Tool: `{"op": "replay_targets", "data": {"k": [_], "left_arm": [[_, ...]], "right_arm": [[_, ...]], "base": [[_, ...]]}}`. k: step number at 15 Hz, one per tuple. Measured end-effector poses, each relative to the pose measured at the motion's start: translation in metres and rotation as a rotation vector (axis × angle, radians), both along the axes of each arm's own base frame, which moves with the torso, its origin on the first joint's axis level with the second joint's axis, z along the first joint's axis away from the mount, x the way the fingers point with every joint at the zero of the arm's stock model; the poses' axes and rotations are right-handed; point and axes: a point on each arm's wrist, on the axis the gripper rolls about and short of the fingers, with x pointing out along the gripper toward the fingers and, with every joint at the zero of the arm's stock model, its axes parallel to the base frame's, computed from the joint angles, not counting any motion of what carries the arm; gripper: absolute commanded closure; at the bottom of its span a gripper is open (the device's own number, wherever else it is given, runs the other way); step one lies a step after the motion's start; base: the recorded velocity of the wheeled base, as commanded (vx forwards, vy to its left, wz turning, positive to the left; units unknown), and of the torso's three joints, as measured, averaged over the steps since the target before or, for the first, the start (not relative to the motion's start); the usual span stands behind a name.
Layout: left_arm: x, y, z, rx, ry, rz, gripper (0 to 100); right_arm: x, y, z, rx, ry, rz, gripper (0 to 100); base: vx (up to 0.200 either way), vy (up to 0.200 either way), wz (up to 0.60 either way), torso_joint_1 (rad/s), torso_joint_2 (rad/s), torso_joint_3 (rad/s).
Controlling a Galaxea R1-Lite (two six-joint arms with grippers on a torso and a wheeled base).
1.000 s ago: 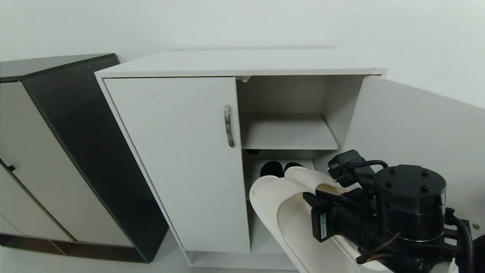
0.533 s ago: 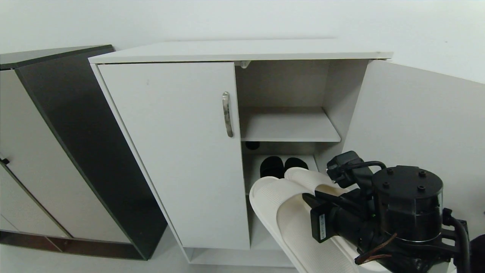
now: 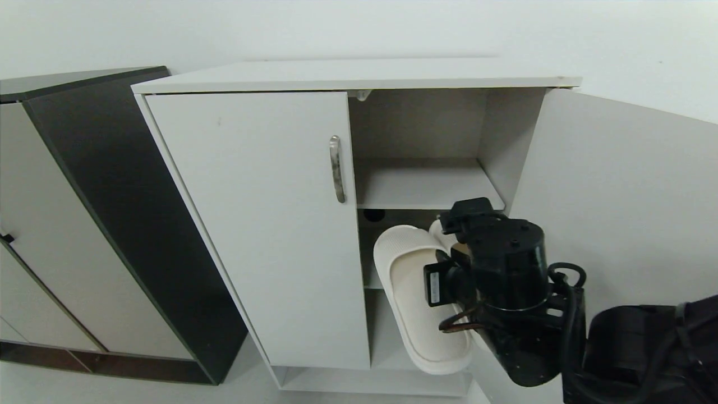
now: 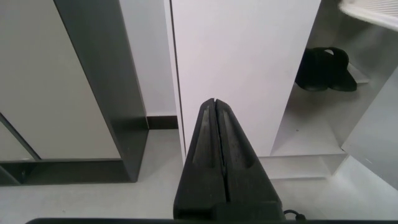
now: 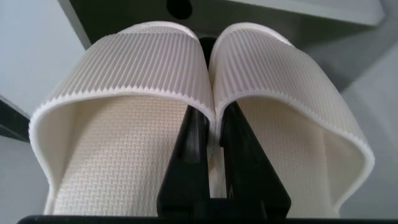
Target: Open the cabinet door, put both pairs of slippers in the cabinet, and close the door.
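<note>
My right claw (image 5: 210, 121) is clamped on the white slippers' (image 3: 415, 292) inner edges, toes at the cabinet (image 3: 348, 76) opening beneath the shelf (image 3: 426, 188). Free room between closed door (image 3: 252, 224) and open door (image 3: 617, 196). My left claw (image 4: 215, 109) is pressed together, low; its camera catches black slippers (image 4: 326, 68) inside.

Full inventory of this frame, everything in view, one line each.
cabinet: 1, white, centre, against the wall.
left door: 1, white, closed.
handle: 1, metal, on the left door's right edge.
right door: 1, white, swung open.
upper shelf: 1, white, inside the open side.
black slippers: 1 pair, black, on a lower shelf inside.
white slippers: 1 pair, cream-white, held at the open side, toes toward the cabinet.
dark cabinet: 1, dark grey side, left of the white one.
left gripper: 1, black, jaws shut, facing the closed door.
right gripper: 1, black, jaws shut on the white slippers' inner edges.
</note>
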Motion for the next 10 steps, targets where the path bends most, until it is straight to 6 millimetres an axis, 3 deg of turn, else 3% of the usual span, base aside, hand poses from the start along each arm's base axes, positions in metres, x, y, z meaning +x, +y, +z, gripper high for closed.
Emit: {"op": "replay_targets", "data": {"k": [4, 7, 10], "left_arm": [[0.0, 0.0, 0.0, 0.0, 0.0, 0.0, 100], [0.0, 0.0, 0.0, 0.0, 0.0, 0.0, 100], [0.0, 0.0, 0.0, 0.0, 0.0, 0.0, 100]], "right_arm": [[0.016, 0.021, 0.021, -0.012, 0.042, -0.023, 100], [0.026, 0.026, 0.042, 0.014, 0.039, -0.11, 100], [0.032, 0.028, 0.05, 0.031, 0.019, -0.14, 100]], "base": [[0.0, 0.0, 0.0, 0.0, 0.0, 0.0], [0.0, 0.0, 0.0, 0.0, 0.0, 0.0], [0.0, 0.0, 0.0, 0.0, 0.0, 0.0]]}}
